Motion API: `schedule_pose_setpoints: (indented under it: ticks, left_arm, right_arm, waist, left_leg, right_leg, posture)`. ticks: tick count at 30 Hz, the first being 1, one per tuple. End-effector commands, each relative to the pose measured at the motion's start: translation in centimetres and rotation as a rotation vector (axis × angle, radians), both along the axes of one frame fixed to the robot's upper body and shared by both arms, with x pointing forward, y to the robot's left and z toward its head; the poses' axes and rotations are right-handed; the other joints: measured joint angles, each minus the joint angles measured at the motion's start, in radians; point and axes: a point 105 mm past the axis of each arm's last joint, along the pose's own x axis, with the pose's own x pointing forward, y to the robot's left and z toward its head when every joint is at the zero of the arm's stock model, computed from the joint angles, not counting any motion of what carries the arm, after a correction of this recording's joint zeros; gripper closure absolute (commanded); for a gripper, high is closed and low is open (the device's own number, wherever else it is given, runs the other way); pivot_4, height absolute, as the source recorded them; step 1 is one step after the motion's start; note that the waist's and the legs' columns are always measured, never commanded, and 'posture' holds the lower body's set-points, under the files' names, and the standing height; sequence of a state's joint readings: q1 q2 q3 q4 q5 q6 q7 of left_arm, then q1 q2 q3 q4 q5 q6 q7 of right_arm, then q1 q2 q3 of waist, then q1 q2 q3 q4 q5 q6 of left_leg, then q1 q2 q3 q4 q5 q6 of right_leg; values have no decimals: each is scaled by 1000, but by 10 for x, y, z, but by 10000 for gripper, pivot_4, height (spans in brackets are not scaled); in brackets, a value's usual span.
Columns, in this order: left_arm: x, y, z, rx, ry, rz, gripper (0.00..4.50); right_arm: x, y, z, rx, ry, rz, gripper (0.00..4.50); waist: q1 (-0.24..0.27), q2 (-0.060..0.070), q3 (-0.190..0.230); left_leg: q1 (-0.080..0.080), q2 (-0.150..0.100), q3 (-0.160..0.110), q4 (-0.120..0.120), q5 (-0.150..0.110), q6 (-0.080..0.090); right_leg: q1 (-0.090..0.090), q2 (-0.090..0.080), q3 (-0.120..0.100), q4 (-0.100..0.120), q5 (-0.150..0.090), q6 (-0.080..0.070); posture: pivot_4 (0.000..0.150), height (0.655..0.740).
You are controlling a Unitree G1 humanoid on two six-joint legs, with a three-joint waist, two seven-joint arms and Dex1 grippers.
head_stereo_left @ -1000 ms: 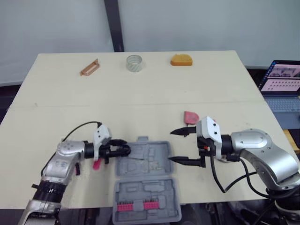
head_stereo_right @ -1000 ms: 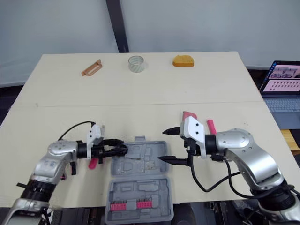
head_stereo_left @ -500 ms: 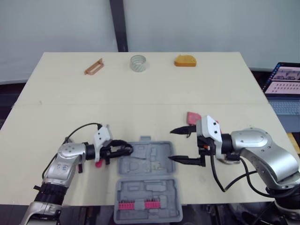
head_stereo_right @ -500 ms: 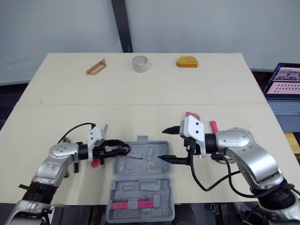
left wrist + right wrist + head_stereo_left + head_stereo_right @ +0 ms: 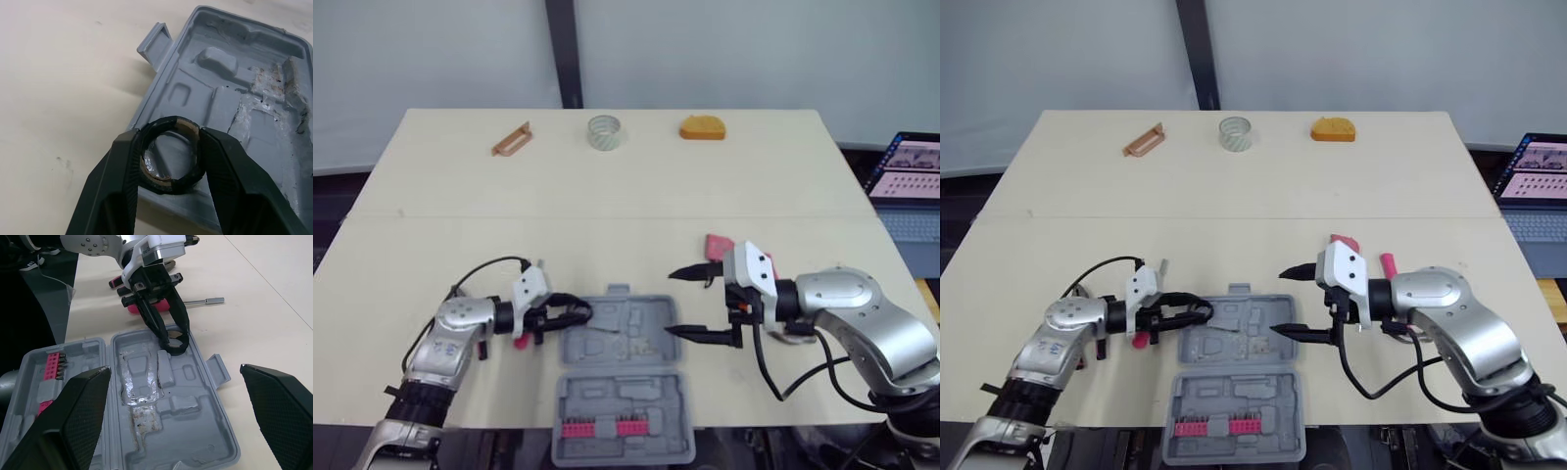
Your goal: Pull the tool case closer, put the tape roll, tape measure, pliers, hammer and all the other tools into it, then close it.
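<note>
1. Tool case (image 5: 651, 315) lies open, lower centre of head view. Its lid is flat toward the bottom edge w/ a row of red bits (image 5: 599, 428) in it.
2. Black tape roll (image 5: 168, 186) is pinched betw. the two fingers of L gripper (image 5: 570, 313), over the case's left rim. Can't tell if the roll touches the tray.
3. L gripper comes in from lower left, pointing right.
4. R gripper (image 5: 670, 304) is spread wide, holding nothing, at the case's right edge, centre-right of frame.
5. Pink-handled tool (image 5: 519, 340) is on the table (image 5: 607, 215) just beside L gripper. Pink item (image 5: 717, 245) is just above R gripper.
6. Top of table, well apart from the case: brown flat tool (image 5: 511, 139) upper left, clear tape roll (image 5: 604, 131) top centre, orange bread-slice-shaped item (image 5: 702, 127) to its right.
7. Laptop (image 5: 906, 171) is at the right edge.
</note>
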State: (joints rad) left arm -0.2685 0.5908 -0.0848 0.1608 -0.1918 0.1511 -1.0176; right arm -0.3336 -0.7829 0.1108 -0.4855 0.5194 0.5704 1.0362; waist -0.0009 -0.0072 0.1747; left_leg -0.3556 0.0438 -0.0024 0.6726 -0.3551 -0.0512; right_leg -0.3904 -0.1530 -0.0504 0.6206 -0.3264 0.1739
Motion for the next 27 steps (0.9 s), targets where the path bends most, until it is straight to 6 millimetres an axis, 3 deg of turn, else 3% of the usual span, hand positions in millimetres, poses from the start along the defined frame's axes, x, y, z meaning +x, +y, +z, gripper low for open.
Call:
schedule_pose_setpoints:
  ticks: [1,27]
  left_arm:
    - [-3,0,-7,61,-1,-21,24904]
    - [-2,14,-29,262,-47,-64,24904]
  right_arm:
    - [-2,1,10,15,-36,6,0]
    - [-1,3,12,3,-47,-5,0]
  waist:
    - [0,0,0]
    - [0,0,0]
  left_leg:
    - [0,0,0,0,0,0]
    - [1,0,0,0,0,0]
  right_leg:
    - [0,0,0,0,0,0]
    - [1,0,0,0,0,0]
  posture:
    - [1500,7400]
    - [1500,7400]
